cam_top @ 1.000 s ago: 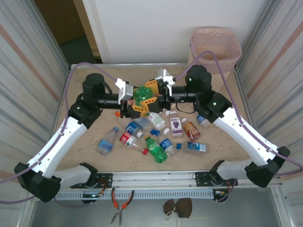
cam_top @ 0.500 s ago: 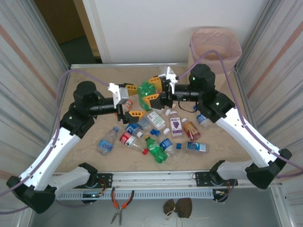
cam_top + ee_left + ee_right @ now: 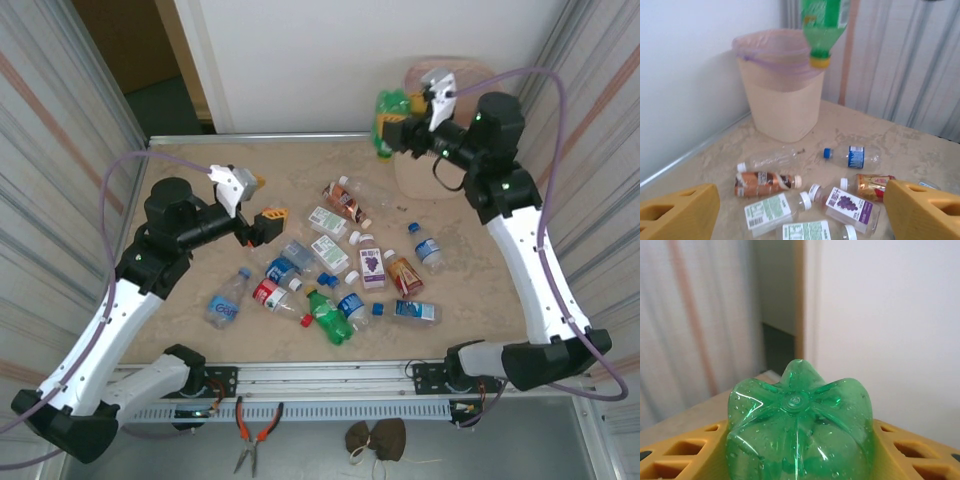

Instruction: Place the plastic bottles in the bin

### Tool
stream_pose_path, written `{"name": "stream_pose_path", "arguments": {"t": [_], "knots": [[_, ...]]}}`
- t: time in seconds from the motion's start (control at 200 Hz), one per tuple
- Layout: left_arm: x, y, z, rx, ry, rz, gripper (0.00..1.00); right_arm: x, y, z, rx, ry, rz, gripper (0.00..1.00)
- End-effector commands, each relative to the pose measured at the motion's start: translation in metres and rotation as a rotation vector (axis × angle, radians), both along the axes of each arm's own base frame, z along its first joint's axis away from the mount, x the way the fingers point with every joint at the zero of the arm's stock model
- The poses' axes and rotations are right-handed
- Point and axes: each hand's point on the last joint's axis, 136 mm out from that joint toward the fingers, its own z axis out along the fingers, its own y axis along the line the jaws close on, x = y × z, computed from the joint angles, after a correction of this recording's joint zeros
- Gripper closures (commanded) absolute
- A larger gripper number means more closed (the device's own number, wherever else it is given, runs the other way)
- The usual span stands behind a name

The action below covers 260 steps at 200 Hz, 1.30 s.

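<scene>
My right gripper (image 3: 400,122) is raised at the back right, shut on a green plastic bottle (image 3: 384,140) that hangs cap down just left of the bin (image 3: 470,75). The right wrist view has the bottle's ribbed base (image 3: 799,435) wedged between my yellow fingers (image 3: 675,460). In the left wrist view the same bottle (image 3: 822,25) hangs over the near rim of the beige, pink-lined bin (image 3: 780,100). My left gripper (image 3: 262,199) is open and holds nothing, left of the pile. Several bottles (image 3: 340,260) lie on the table, among them a purple-label one (image 3: 850,207) and a brown one (image 3: 762,182).
Pale striped curtains close in both sides of the table (image 3: 470,300). Pliers (image 3: 255,430) rest below the front rail. One blue-label bottle (image 3: 225,305) lies apart at the left.
The left gripper let go of the green bottle, opened and drew back to the left. The right arm swung up and back with the bottle from the table's middle to beside the bin.
</scene>
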Motion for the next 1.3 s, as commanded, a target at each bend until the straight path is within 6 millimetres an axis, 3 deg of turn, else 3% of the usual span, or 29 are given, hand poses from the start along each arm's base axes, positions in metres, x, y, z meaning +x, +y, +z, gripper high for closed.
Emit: {"name": "stream_pose_path", "arguments": {"t": [0.0, 0.15, 0.311, 0.446, 0.631, 0.782, 1.102, 1.298], "knots": [[0.007, 0.011, -0.004, -0.004, 0.066, 0.080, 0.17, 0.042, -0.047, 0.012, 0.060, 0.011, -0.180, 0.51], [0.011, 0.015, -0.007, 0.005, 0.081, 0.108, 0.18, 0.095, -0.098, 0.010, 0.097, 0.040, -0.306, 0.54], [0.012, 0.014, -0.011, 0.007, 0.098, 0.103, 0.18, 0.144, -0.136, 0.006, 0.122, 0.075, -0.379, 0.58], [0.011, 0.014, -0.015, 0.006, 0.109, 0.106, 0.18, 0.183, -0.155, -0.021, 0.103, 0.162, -0.428, 0.63], [0.021, 0.020, -0.020, 0.024, 0.115, 0.161, 0.17, 0.219, -0.167, -0.068, 0.066, 0.289, -0.485, 0.68], [0.027, 0.020, -0.027, 0.036, 0.136, 0.168, 0.17, 0.236, -0.172, -0.112, 0.023, 0.389, -0.504, 0.67], [0.038, 0.020, -0.052, 0.041, 0.222, 0.169, 0.17, 0.249, -0.178, -0.203, -0.111, 0.585, -0.561, 0.67], [0.042, 0.023, -0.063, 0.048, 0.257, 0.180, 0.18, 0.251, -0.182, -0.244, -0.180, 0.675, -0.585, 0.65]]}}
